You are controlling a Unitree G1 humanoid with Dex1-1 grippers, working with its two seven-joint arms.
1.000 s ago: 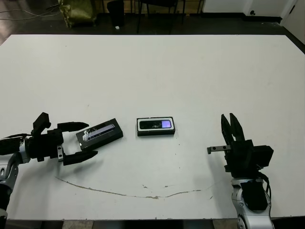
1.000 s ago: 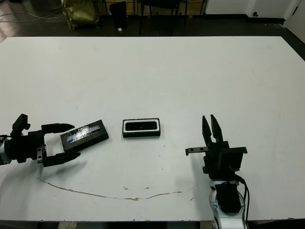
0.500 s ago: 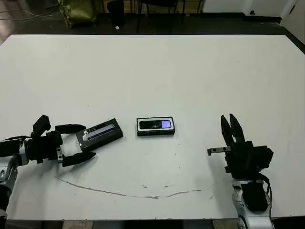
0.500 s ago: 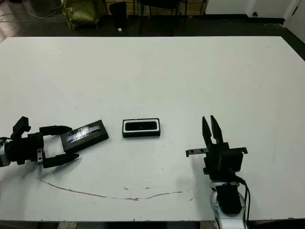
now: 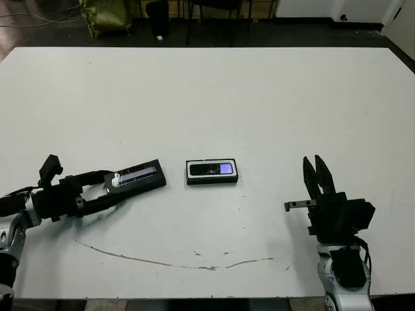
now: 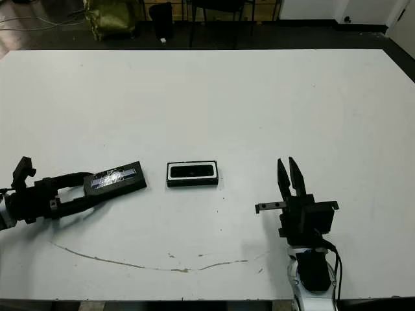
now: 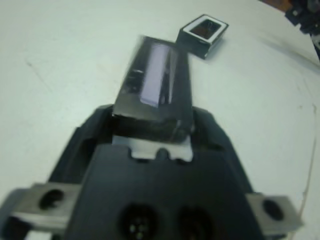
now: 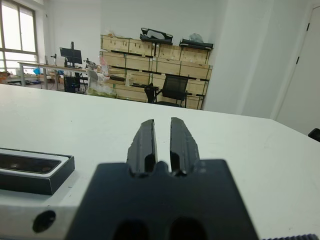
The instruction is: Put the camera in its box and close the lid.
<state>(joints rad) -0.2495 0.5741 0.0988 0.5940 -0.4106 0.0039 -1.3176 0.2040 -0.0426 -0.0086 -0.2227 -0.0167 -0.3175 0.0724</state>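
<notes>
Camera [image 5: 212,170] already lying in box [image 5: 212,181], mid-table. Step in hand, prob.: picking up lid [image 5: 135,177].

Left gripper [image 5: 113,192] gripping lid's near end, fingers clamping both long edges; lid lying flat, just left of box, not touching.

Right gripper [image 5: 318,172] idling, fingers pressed together, holding nothing, well right of box.

Next: lifting lid, squaring it w/ box, lowering on.

Left wrist view blurring; fingertips hiding under lid.

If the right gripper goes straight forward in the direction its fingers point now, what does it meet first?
Probably nothing. The right gripper points away from the robot across bare table. The box, with the camera in it, lies off to its left, out of that line. The way looks free as far as the pictures show.
</notes>
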